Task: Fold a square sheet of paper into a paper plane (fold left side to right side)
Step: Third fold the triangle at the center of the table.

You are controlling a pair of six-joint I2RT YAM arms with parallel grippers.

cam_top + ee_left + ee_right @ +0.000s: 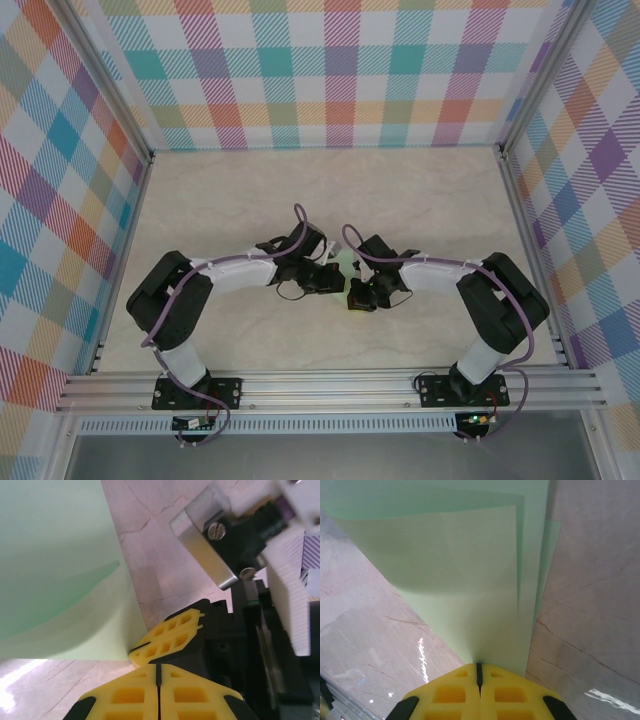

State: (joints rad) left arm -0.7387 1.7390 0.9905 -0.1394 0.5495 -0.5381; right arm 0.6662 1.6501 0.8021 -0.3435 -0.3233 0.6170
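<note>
Yellow fingers [455, 695] of your right gripper [479, 672] sit pressed together at the bottom of its wrist view, clamped on the near edge of the square sheet of paper [460, 580], which fans upward in overlapping pale green layers over the marble-patterned table [590, 605]. Your left gripper [158, 672] is likewise closed; whether it pinches any paper, you cannot tell. Seen from above, both grippers meet mid-table with the sheet between them.

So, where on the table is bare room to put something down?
The far half of the table, up to the checkered back wall, is bare. The centre is crowded: left tool and right tool meet at the sheet of paper.
</note>
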